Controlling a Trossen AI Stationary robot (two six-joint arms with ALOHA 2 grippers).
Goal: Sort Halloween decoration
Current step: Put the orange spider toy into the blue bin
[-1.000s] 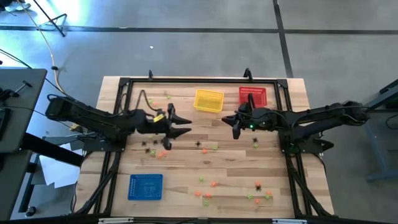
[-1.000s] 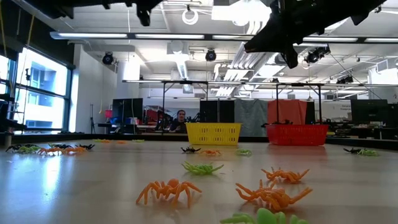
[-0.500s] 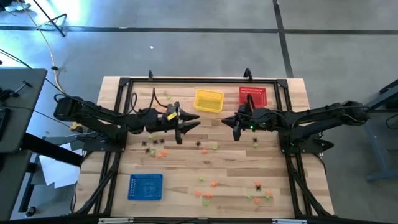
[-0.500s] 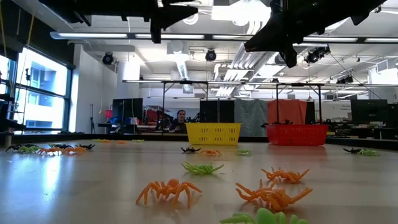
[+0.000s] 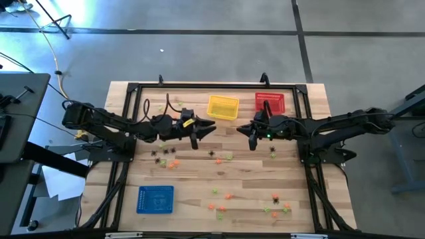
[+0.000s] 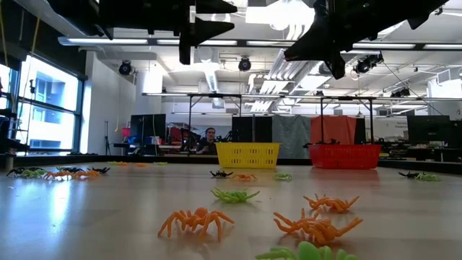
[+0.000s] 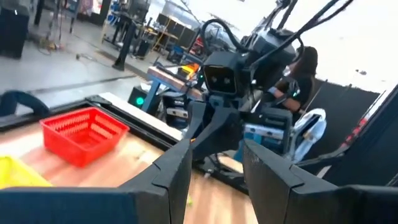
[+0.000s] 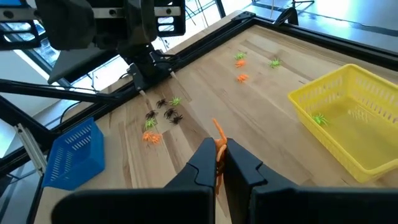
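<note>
- Right gripper [image 5: 251, 136] hangs over the table [image 5: 319, 199] just in front of the red basket [image 5: 269, 102], fingers clamped on an orange spider [image 8: 218, 142].
- Left gripper [image 5: 203, 131] hangs near the yellow basket [image 5: 223, 107], fingers apart, holding nothing.
- Other spiders [image 5: 219, 206] lie scattered on the table; one green spider [image 8: 319, 119] sits in the yellow basket.
- Blue basket [image 5: 155, 199] is at the front left.

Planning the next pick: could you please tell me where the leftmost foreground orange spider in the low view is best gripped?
Take the orange spider by its raised middle body, coming straight down from above. Its thin legs splay low over the table on every side, so a sideways approach would probably catch only legs.
</note>
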